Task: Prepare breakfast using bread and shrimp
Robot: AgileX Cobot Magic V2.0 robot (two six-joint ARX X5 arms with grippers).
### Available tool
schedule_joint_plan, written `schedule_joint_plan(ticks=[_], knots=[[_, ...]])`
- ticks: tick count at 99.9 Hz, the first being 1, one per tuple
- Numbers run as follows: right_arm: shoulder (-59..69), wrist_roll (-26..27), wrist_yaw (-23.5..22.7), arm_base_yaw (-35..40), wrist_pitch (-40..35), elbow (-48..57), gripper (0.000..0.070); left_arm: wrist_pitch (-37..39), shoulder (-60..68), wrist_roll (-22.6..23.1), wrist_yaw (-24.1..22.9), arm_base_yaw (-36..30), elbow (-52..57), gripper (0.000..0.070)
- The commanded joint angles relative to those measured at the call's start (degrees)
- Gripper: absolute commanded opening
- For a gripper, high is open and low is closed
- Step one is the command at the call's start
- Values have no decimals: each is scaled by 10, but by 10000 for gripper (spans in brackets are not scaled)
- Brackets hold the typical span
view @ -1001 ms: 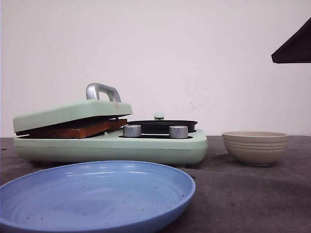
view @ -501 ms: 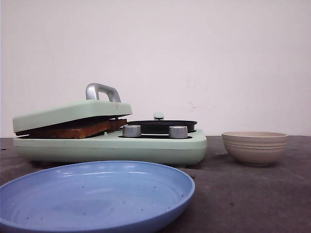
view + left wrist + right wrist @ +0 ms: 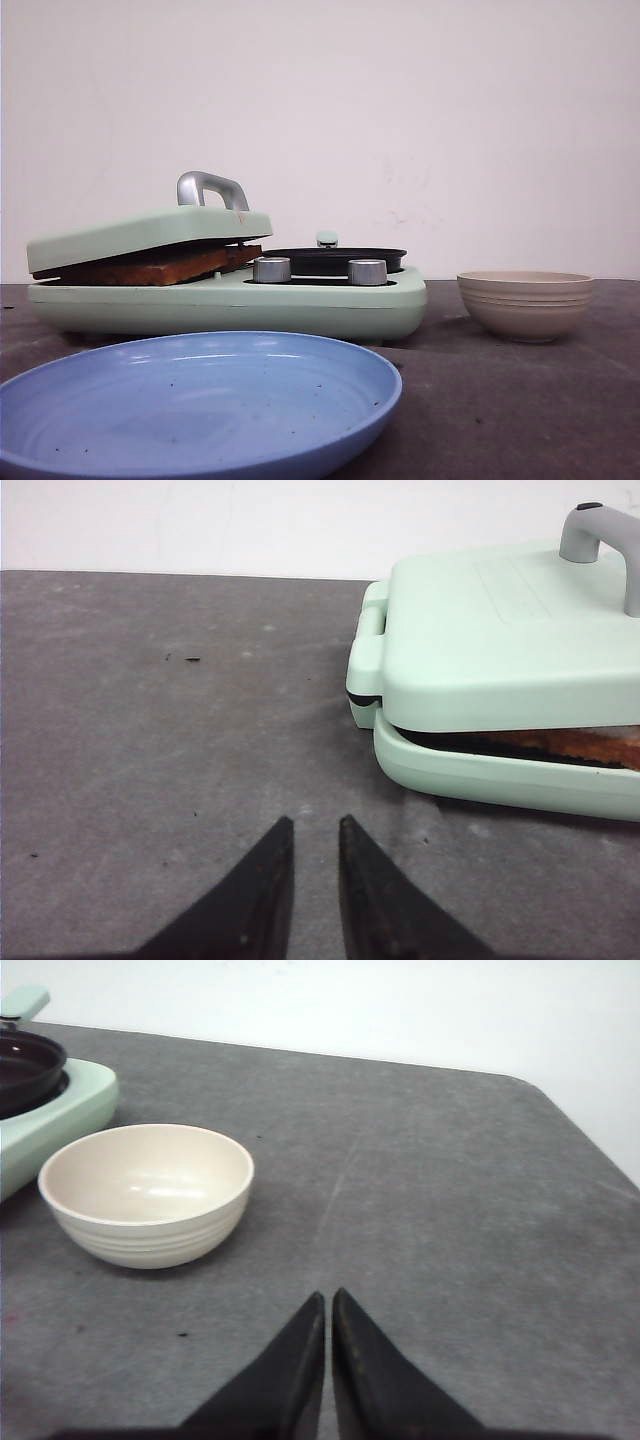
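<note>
Left gripper (image 3: 312, 830): two black fingers are seen, each tapered to a narrow pointed tip and broadened toward the base.
Right gripper (image 3: 328, 1300): the same black, wedge-shaped fingers are shown, drawn to slim points.
Finish: a matte, smooth surface is presented on all four fingers.
Arms: none are shown in the front view.

No legible text, label, brand, number or sign appears in any view. The mint-green breakfast maker (image 3: 230, 290), its two knobs (image 3: 271, 269), its lid (image 3: 510, 640), the beige bowl (image 3: 147, 1193) and the blue plate (image 3: 200, 405) carry no readable markings.
</note>
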Motion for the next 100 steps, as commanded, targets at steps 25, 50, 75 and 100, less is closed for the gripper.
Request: schedule_joint_plan(ticks=[25, 50, 75, 100], knots=[[0, -4, -13, 1, 18, -5, 5, -2, -1, 5, 0, 0, -10, 3], [0, -4, -12, 1, 18, -5, 6, -2, -1, 5, 0, 0, -10, 3], [0, -4, -12, 1, 18, -5, 5, -2, -1, 5, 0, 0, -10, 3], [0, -4, -12, 1, 18, -5, 6, -2, -1, 5, 0, 0, -10, 3]])
